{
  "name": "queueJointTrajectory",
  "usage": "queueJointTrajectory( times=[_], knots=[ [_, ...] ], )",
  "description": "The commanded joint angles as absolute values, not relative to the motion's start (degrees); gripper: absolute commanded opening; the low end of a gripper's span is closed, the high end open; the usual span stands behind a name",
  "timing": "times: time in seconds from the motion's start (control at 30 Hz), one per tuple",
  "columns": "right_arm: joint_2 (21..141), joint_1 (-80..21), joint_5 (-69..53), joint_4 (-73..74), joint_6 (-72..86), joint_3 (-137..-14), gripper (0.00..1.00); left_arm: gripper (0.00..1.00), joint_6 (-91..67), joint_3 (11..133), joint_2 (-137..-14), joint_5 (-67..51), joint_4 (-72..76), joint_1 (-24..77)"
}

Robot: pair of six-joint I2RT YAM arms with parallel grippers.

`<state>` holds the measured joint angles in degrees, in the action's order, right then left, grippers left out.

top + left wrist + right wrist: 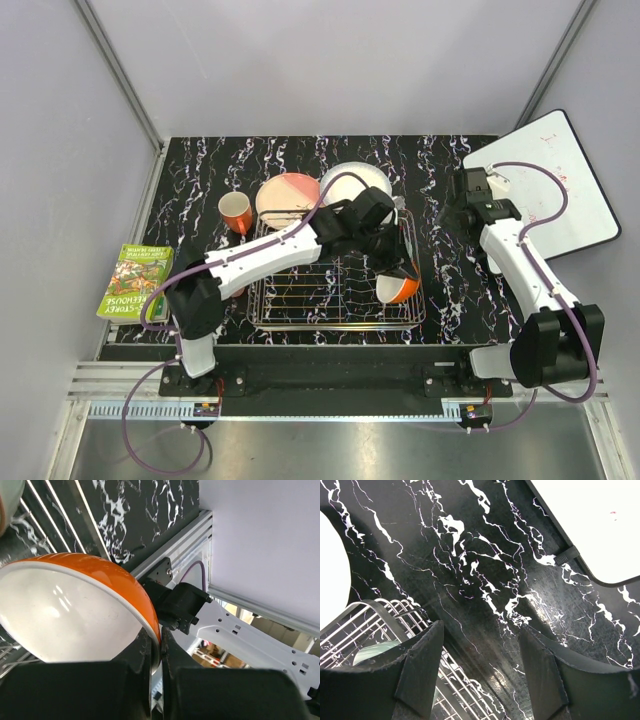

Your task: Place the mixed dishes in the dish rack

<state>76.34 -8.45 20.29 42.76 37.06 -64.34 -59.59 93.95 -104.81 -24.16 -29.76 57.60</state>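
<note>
Care: left gripper [156, 647] clamped on the orange bowl [398, 290], I'd seat it between the dish rack [305, 305] prongs (right gripper [480, 665] apart).

Black tabletop [195, 175] with white veining. Silver dish rack [330, 322]; at its 3 o'clock, orange bowl [397, 289], white inside. Green book [135, 282] at 9 o'clock.

green book [135, 283], cover reads "STOREY"
</note>
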Motion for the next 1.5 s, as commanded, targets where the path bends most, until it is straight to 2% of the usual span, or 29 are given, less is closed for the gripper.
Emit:
queueJointTrajectory(
  times=[0.0, 0.37, 1.0, 1.23, 1.33, 1.47],
  knots=[
    [77.52, -8.09, 18.9, 41.84, 36.39, -67.15, 0.69, 0.0, -66.26, 92.82, -100.9, -29.07, -21.73, 58.45],
    [77.17, -8.09, 19.16, 41.66, 35.77, -66.62, 0.69, 0.0, -68.82, 95.36, -105.38, -33.31, -16.61, 60.38],
    [72.77, -8.09, 21.71, 41.75, 35.51, -64.86, 0.7, 0.0, -77.69, 82.88, -104.68, -40.43, -9.15, 55.46],
    [74.79, -8.09, 21.01, 41.92, 35.77, -66.18, 0.7, 0.11, -79.01, 80.33, -104.68, -43.94, -7.03, 54.14],
    [74.88, -8.09, 20.92, 42.01, 35.77, -66.18, 0.7, 0.25, -79.02, 79.89, -104.85, -44.38, -6.68, 53.79],
    [74.44, -8.09, 21.09, 42.01, 35.77, -66.36, 0.7, 0.32, -79.36, 80.59, -105.91, -45.44, -4.67, 53.79]
  ],
)
